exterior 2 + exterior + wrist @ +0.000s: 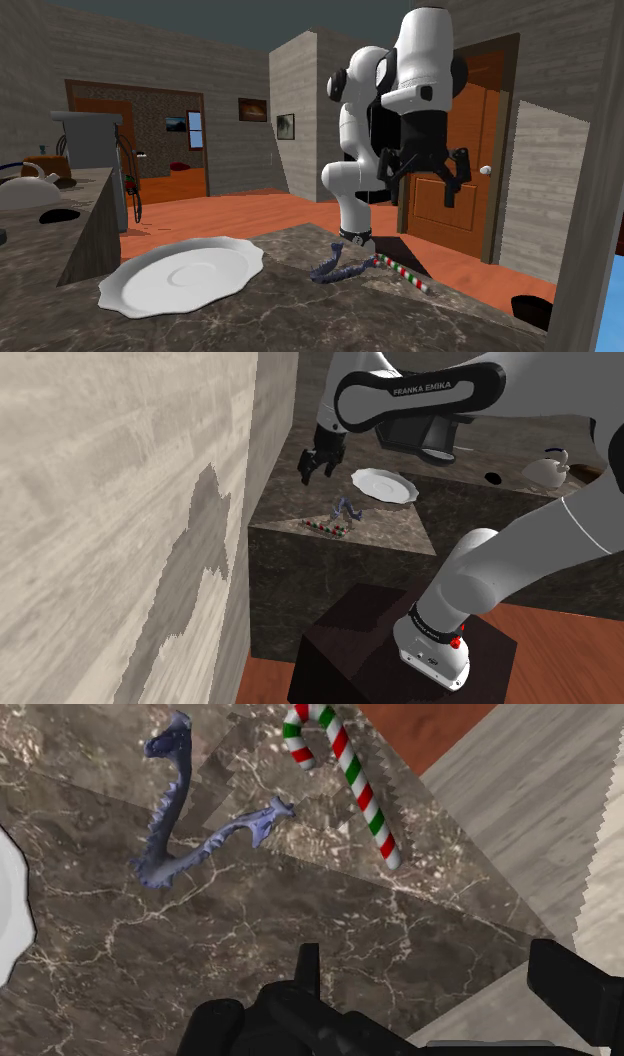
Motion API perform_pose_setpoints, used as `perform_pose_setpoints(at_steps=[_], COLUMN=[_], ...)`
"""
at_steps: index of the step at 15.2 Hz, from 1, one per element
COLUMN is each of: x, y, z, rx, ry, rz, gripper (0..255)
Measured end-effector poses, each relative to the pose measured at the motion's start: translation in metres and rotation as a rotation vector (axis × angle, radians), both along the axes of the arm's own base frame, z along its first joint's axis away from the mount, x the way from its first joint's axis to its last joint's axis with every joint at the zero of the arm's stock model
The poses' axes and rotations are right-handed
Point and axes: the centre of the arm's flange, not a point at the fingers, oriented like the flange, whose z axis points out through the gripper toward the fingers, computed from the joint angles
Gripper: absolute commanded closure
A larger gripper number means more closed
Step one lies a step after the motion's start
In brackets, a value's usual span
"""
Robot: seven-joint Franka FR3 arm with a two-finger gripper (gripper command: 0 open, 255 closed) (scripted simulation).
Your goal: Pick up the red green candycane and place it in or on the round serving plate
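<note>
**Candycane [402, 274] lies ahead of a released end effector [422, 185]**

Plate [180, 275], white and glossy with a scalloped rim, lies flat at the second exterior view's left on the dark, veined stone surface [300, 325]. Right of it, near but apart, sits a blue twisted thing [335, 265], spiky and curled. Right again, close to the surface's edge, lies the candycane, a thin hooked rod striped red, green and white. The end effector hangs well above it, fingers spread and holding nothing. Seen from the wrist, the candycane lies ahead of the fingers, its hook end farthest away and its shaft slanting across their line. The descent likely needs a forward reach and a wrist turn so the fingers close across the shaft.
</note>
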Motion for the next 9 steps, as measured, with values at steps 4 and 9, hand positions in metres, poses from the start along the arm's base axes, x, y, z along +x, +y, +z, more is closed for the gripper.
perform_pose_setpoints(at_steps=[4,9], x=[0.011,0.016], y=[0.004,0.003], z=[-0.021,-0.043], rx=[0.003,0.003], ry=[-0.018,-0.019], rz=[0.004,0.004], gripper=[0,0])
